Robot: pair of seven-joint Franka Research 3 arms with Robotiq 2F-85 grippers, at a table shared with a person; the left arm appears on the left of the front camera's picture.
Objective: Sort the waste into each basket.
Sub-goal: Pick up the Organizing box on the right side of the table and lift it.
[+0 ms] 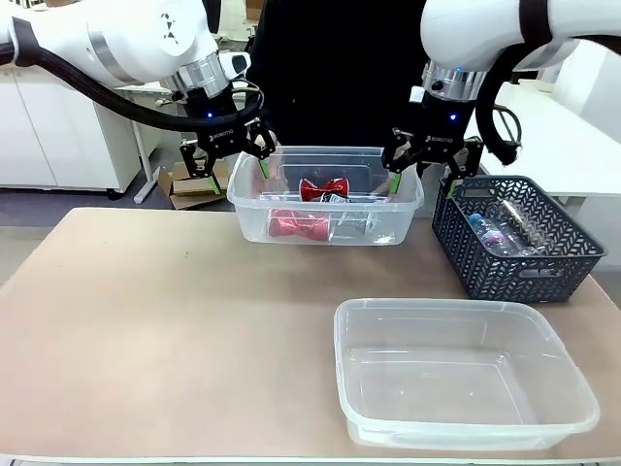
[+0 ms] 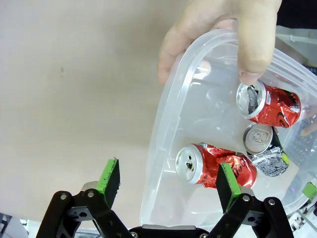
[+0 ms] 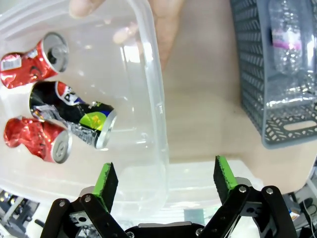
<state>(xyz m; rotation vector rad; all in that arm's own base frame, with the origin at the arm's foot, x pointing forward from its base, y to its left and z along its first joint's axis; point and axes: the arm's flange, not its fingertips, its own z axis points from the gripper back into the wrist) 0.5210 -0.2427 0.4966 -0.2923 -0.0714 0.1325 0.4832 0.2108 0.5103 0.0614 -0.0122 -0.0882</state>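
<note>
At the far side of the table [image 1: 165,311] a small see-through tub [image 1: 254,216] with rounded corners and a lipped rim sits between the two arms, and a person's hands grip its rim, one at each end. Inside lie three dented cans: two red cans [image 1: 323,188], crumpled at the waist with silver tops, and a black can [image 2: 265,148] with a bright yellow-green patch, lying between them. The left gripper [image 1: 225,155] stands at the tub's left end with its jaws spread wide and nothing in them; from its wrist, one green pad [image 2: 109,176] hangs outside over the bare table, the other over the tub's inside, the wall running between. The right gripper [image 1: 434,163] stands at the other end, also spread wide and empty, straddling that wall the same way. Just to the right of the tub a dark grey lattice basket [image 1: 485,262] holds clear plastic bottles [image 1: 505,228]. Nearer me, a larger clear tub [image 1: 446,306] rests on the table.
</note>
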